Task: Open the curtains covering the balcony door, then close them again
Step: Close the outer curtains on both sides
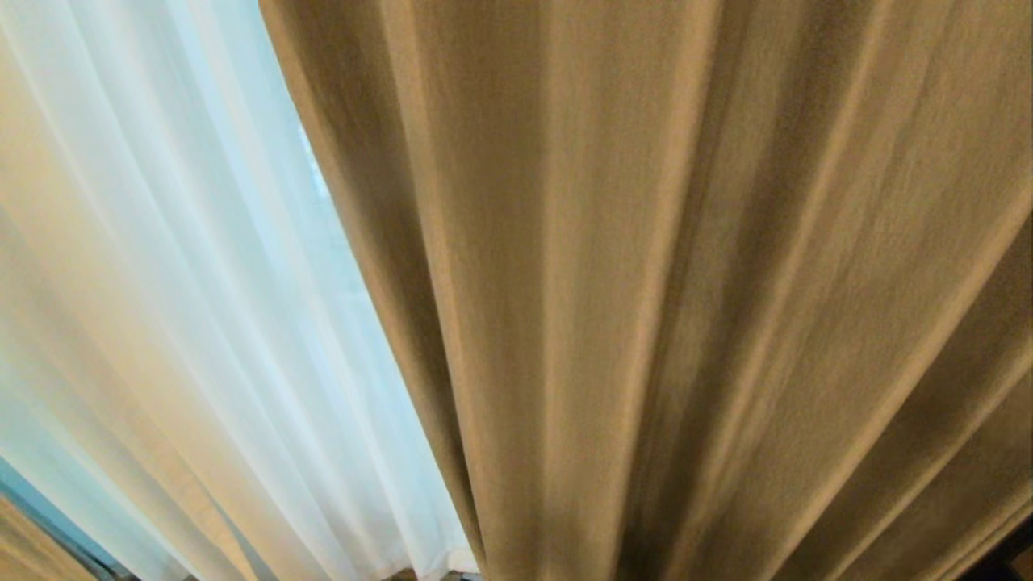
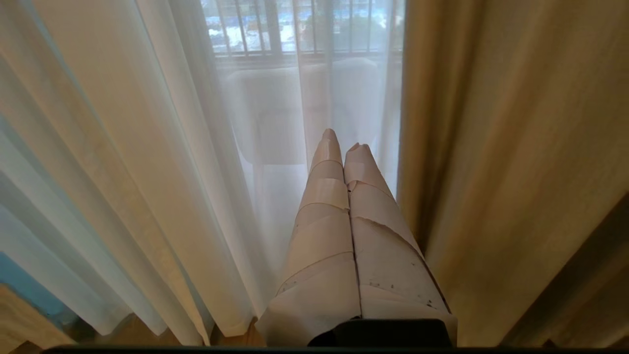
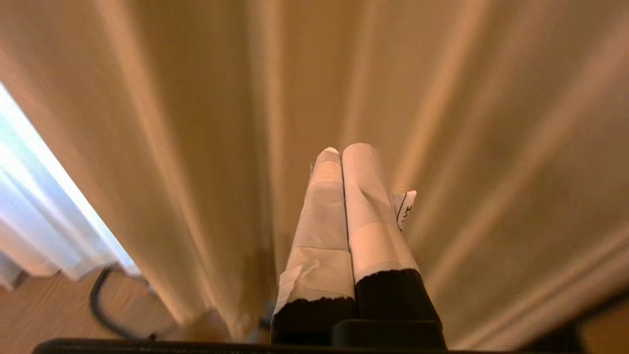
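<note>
Head view, close up: beige drape [image 1: 686,307] fills centre and right, white sheer [image 1: 177,307] hangs on the left. No arm shows there. Left claw [image 2: 342,142]: taped fingers pressed together, nothing in them, pointing at the sheer [image 2: 162,162] just beside the drape edge [image 2: 491,162]; window bars [image 2: 304,29] show thru the sheer. Right claw [image 3: 346,150]: fingers together, empty, close to drape folds [image 3: 206,123]. Black cable [image 3: 98,305] on wood floor [image 3: 44,314] near the sheer hem.
</note>
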Tool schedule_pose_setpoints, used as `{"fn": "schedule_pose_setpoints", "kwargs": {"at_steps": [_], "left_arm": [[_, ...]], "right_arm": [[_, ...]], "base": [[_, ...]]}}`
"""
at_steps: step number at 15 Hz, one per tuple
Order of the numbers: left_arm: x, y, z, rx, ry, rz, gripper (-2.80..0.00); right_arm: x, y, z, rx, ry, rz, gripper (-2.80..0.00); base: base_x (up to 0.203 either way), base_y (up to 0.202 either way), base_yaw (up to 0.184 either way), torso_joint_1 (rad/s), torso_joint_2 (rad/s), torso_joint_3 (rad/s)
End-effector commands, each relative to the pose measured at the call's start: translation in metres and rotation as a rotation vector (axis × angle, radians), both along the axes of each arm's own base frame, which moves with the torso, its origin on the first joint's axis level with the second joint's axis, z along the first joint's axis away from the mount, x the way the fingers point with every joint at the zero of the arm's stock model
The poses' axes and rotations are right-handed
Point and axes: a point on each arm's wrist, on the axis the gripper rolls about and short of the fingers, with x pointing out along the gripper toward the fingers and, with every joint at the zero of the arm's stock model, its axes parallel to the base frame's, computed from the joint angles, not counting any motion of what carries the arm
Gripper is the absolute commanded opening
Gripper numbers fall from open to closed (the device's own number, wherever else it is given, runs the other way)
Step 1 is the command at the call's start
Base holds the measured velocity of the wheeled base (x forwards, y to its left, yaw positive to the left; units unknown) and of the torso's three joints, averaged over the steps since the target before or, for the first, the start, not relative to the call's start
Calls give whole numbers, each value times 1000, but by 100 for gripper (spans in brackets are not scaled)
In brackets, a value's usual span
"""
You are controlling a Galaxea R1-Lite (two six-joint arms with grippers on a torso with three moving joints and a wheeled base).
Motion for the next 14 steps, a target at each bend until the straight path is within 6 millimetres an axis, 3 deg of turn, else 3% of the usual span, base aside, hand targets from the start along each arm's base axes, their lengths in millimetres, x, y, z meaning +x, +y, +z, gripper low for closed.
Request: {"fn": "schedule_pose_setpoints", "kwargs": {"at_steps": [1, 3, 7, 14], "left_arm": [[0, 0, 0, 0, -1, 0, -280], [0, 0, 0, 0, -1, 0, -280], [0, 0, 0, 0, -1, 0, -280], [0, 0, 0, 0, -1, 0, -280]], "right_arm": [[-14, -1, -10, 10, -35, -42, -280], [-18, 0, -21, 6, 32, -58, -280], [-30, 0, -29, 10, -50, -52, -280], [-31, 0, -30, 7, -68, -54, -280]], "base": [[0, 0, 0, 0, 0, 0], [0, 0, 0, 0, 0, 0], [0, 0, 0, 0, 0, 0], [0, 0, 0, 0, 0, 0]]}}
